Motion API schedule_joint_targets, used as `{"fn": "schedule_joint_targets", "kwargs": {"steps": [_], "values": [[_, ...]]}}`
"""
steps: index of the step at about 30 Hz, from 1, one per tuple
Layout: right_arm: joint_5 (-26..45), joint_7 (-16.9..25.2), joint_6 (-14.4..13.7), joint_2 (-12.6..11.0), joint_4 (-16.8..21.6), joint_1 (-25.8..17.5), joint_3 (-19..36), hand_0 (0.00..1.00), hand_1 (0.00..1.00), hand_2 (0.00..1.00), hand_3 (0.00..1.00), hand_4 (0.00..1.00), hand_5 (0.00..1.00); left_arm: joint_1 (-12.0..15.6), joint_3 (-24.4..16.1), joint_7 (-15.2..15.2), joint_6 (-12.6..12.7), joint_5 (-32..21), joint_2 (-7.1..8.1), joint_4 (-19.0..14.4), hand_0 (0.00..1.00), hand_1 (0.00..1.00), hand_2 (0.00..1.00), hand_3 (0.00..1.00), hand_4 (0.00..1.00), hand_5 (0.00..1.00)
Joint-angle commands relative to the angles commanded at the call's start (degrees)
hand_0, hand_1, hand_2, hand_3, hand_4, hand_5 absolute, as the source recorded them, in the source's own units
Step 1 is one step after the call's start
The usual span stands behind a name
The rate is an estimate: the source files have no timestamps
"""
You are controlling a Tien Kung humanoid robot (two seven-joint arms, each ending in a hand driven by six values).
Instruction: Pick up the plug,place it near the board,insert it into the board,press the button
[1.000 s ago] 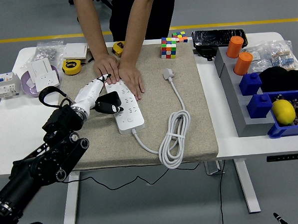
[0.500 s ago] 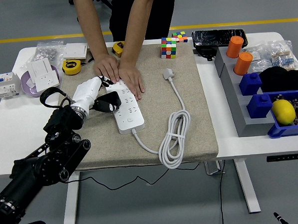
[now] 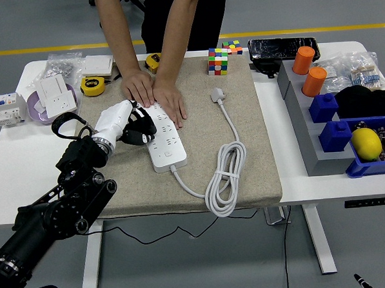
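Head view: one left hand (image 3: 128, 125) working at the mat's left side; right hand not in view.
Left hand: white shell, dark fingers (image 3: 142, 128) curled inward at the board's left edge. Whether they pinch a dark plug or are merely closed cannot be told; no plug shows clearly apart from the fingers.
Board (image 3: 161, 138): white power strip, directly at the fingertips, lying on the mat (image 3: 246, 173) with its long axis running away from the hand.
Button: probably the mark at the board's near end, just right of and nearer than the hand; too small to confirm.
Step in hand: judged as taking hold of the plug, the hand just closing at the sockets on the board's left side.
Next move: calls for a move away to the left of the board with the plug.
Cord (image 3: 225, 174): one, white, coiled, right of the board, ending in one white plug (image 3: 217, 95) farther off.
Person's hands (image 3: 156, 94): two, flat on the board's far end, just beyond the fingers, holding it down.
Tape measures (image 3: 92, 86): two, yellow, beyond the hand.
Cube (image 3: 218, 61): one large, far right of the hand, and a smaller one just behind it.
Orange cups (image 3: 303, 59): two, far right.
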Motion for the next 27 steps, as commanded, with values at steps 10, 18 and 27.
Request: {"fn": "schedule_joint_targets", "kwargs": {"steps": [10, 18, 27], "values": [[0.14, 0.03, -0.02, 0.11, 0.00, -0.03, 0.02, 0.801, 0.736, 0.726, 0.754, 0.998, 0.998, 1.72, -3.35, -1.98, -0.13, -5.72, 1.53, -3.51, 0.342, 0.414, 0.482, 0.538, 0.782, 0.067], [-0.10, -0.04, 0.02, 0.16, 0.00, -0.32, 0.27, 0.801, 0.735, 0.726, 0.754, 0.998, 0.998, 2.50, -7.25, -1.80, -0.32, -3.36, 3.39, -2.54, 0.356, 0.445, 0.476, 0.536, 0.771, 0.074], [0.02, 0.02, 0.02, 0.16, 0.00, -0.18, 0.12, 0.801, 0.735, 0.726, 0.754, 0.998, 0.998, 2.82, -6.80, -2.13, -1.72, -2.61, 3.53, -0.08, 0.417, 0.506, 0.522, 0.547, 0.809, 0.081]]}}
